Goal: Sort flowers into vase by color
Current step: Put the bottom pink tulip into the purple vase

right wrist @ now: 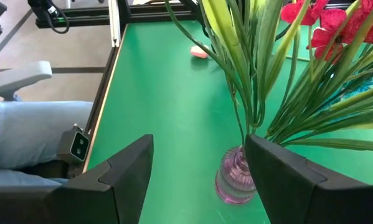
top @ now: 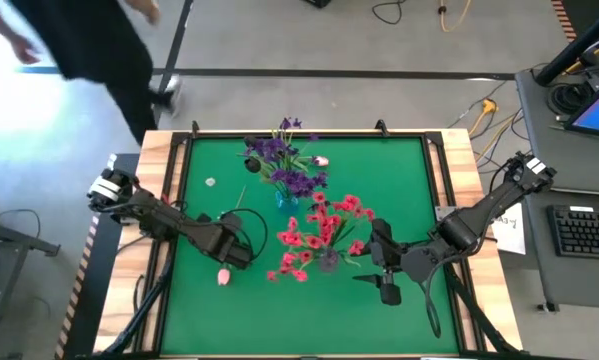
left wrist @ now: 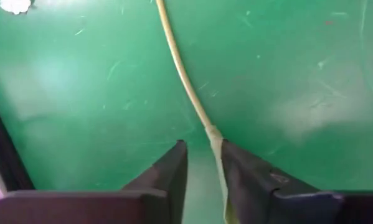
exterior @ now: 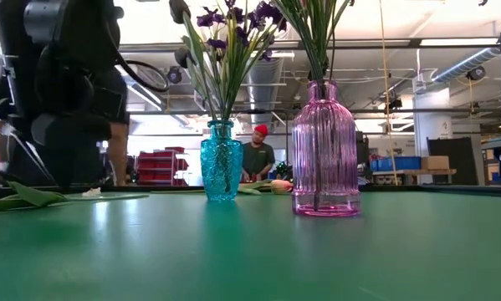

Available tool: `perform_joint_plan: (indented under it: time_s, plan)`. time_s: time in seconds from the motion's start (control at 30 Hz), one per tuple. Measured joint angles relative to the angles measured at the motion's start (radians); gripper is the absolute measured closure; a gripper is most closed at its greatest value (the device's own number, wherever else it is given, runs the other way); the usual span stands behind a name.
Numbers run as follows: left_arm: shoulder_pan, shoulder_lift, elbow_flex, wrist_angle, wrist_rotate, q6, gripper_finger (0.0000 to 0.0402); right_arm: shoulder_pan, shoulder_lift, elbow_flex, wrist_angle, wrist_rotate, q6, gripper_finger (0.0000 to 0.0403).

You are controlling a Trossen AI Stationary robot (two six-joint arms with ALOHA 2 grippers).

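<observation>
A white-pink tulip lies on the green table, its bud point(top: 222, 275) near the front left and its pale stem point(left wrist: 186, 81) running between my left gripper's point(top: 235, 247) fingers, which stand a narrow gap apart. Its leaf point(exterior: 33, 196) rests flat on the table. Purple flowers point(top: 279, 155) stand in the blue vase point(exterior: 222, 171), and red flowers point(top: 324, 230) in the pink vase point(exterior: 324, 159). My right gripper point(right wrist: 198, 171) is partly open, well above the table, just right of the pink vase point(right wrist: 236, 180) and touching nothing. My left gripper comes down on the tulip's stem point(left wrist: 214, 140) from above, fingers across it. The stem passes between the two fingers, close along the inner face of one finger point(left wrist: 242, 171), with a gap to the other. Whether the fingers touch it I cannot tell. The flower lies on the table.
A second tulip point(top: 322, 160) lies near the table's far edge beside the purple flowers. A small white scrap point(top: 211, 182) sits at the far left. A person point(top: 79, 40) stands beyond the far left corner. Bare green shows along the near edge point(top: 309, 320).
</observation>
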Motion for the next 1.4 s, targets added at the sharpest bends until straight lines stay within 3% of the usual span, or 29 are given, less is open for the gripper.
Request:
perform_joint_plan:
  time_s: [0.17,0.33,0.47,0.67,0.83,1.2,1.4]
  plan:
    - [-0.001,0.000,-0.040,0.069,-0.033,-0.004,0.0267,0.000,0.000,0.000,0.000,0.000,0.000,0.0158]
    - [-0.002,0.000,-0.085,0.137,-0.034,-0.004,0.0258,0.000,0.000,0.000,0.001,0.000,0.000,0.0158]
    - [-0.003,0.000,-0.098,0.157,-0.034,-0.004,0.0290,0.000,0.000,0.000,0.001,0.000,0.000,0.0158]
    - [-0.002,0.000,-0.099,0.153,-0.034,0.007,0.0387,0.000,0.000,0.000,0.001,0.000,0.000,0.0158]
    - [-0.002,-0.012,-0.100,0.143,-0.009,0.019,0.0397,0.000,-0.001,0.000,0.002,-0.002,0.000,0.0158]
    - [-0.002,-0.309,-0.066,0.124,0.174,0.205,0.0401,0.000,-0.037,0.070,-0.011,-0.080,-0.034,0.0158]
    - [-0.003,-0.471,0.041,0.073,0.394,0.310,0.0401,0.000,-0.037,0.115,-0.010,-0.052,-0.142,0.0158]
